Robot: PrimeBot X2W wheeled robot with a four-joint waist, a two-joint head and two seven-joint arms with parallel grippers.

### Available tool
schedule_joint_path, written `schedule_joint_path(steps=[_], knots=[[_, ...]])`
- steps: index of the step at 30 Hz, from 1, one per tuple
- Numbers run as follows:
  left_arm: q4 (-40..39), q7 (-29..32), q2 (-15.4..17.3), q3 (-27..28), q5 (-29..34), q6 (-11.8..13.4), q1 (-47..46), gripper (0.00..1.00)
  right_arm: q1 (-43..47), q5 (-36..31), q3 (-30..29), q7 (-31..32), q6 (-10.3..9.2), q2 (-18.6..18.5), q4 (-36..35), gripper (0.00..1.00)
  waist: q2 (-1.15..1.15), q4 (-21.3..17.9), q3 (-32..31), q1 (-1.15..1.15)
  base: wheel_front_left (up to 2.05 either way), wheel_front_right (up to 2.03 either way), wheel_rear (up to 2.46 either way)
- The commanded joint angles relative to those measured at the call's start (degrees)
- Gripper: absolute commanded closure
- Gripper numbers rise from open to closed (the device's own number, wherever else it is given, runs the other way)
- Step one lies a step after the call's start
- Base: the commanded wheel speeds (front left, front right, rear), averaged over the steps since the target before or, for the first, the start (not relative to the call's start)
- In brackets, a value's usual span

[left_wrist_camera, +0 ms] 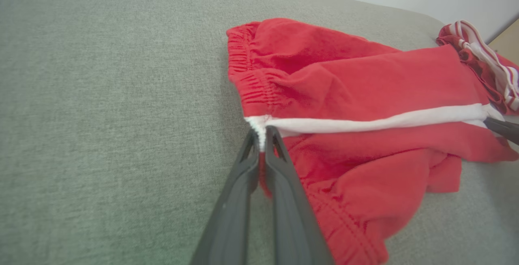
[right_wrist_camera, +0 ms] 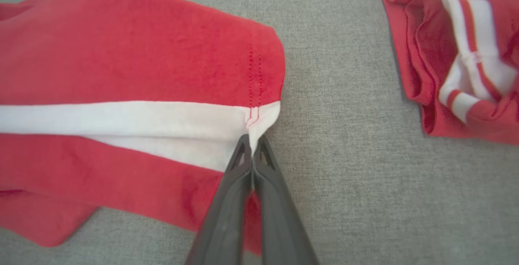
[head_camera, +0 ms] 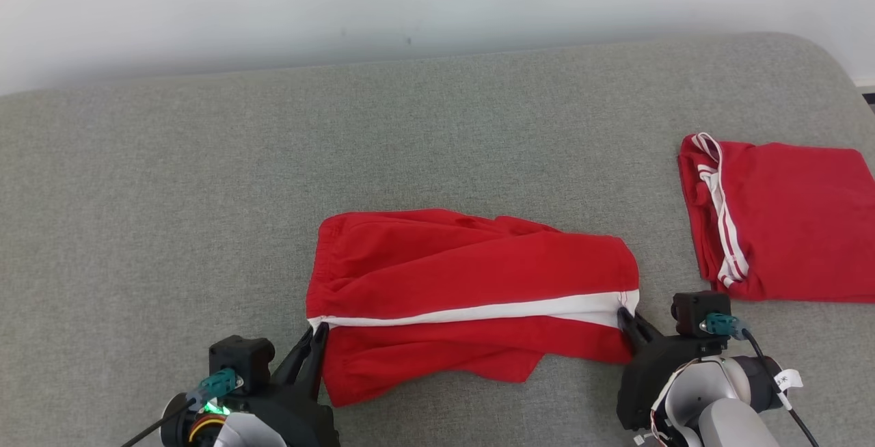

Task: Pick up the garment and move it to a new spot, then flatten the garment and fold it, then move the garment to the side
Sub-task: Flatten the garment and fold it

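Head view: red garment (head_camera: 472,283) with one white stripe (head_camera: 478,312) lies creased at lower centre on the grey padded surface (head_camera: 171,194). Garments counted: two. The second garment (head_camera: 793,221) lies folded at the right edge. Grippers: two, both low, fingers angled inward.

Left wrist view: left gripper (left_wrist_camera: 261,133) pinches the white stripe at its waistband end.

Right wrist view: right gripper (right_wrist_camera: 252,139) pinches the white stripe at its hem end.

1. Illumination: bright, even, diffuse.
2. Shadows: soft, narrow band under the garment (head_camera: 472,276) at its near edge.
3. Focus: left claw (left_wrist_camera: 262,135) and right claw (right_wrist_camera: 252,140) blur progressively away from the garment; wrist views slightly soft.
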Motion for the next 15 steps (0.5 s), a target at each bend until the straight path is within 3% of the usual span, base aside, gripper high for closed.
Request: schedule_joint_path(steps=[1, 2, 3, 4, 11, 15], knots=[[0.30, -0.39, -0.03, -0.07, -0.06, -0.04, 0.66, 0.07, -0.19, 0.42, 0.16, 0.10, 0.00, -0.07, 0.35, 1.00, -0.01, 0.01, -0.07, 0.00, 0.00, 0.00, 0.00], [0.50, -0.90, -0.10, 0.02, -0.03, 0.09, 0.61, 0.00, -0.39, 0.39, 0.43, 0.05, 0.00, -0.07, 0.84, 1.00, -0.01, 0.01, -0.18, 0.00, 0.00, 0.00, 0.00], [0.73, -1.28, -0.17, 0.03, -0.03, 0.08, 0.61, 0.00, -0.50, 0.33, 0.91, -0.24, 0.00, -0.05, 1.16, 0.59, -0.01, 0.01, -0.33, 0.00, 0.00, 0.00, 0.00], [0.90, -1.96, -0.18, 0.06, 0.05, -0.02, 0.65, 0.00, -0.57, 0.71, 1.06, -0.65, 0.00, -0.04, 1.35, 0.00, -0.01, 0.02, -0.59, 0.00, 0.00, 0.00, 0.00], [-0.75, -8.62, 0.59, 1.73, -0.02, 0.16, 3.32, 0.00, 2.14, 0.38, -1.44, -5.99, 0.00, -0.07, -1.80, 0.00, -0.01, 0.12, -3.41, 0.00, 0.00, 0.00, 0.00], [-2.11, -13.88, 1.05, 3.70, 0.03, 1.48, 7.05, 0.00, 5.60, 0.65, -3.26, -11.18, 0.00, -0.07, -5.54, 0.00, -0.01, 0.12, -5.21, 0.00, 0.00, 0.00, 0.00]])
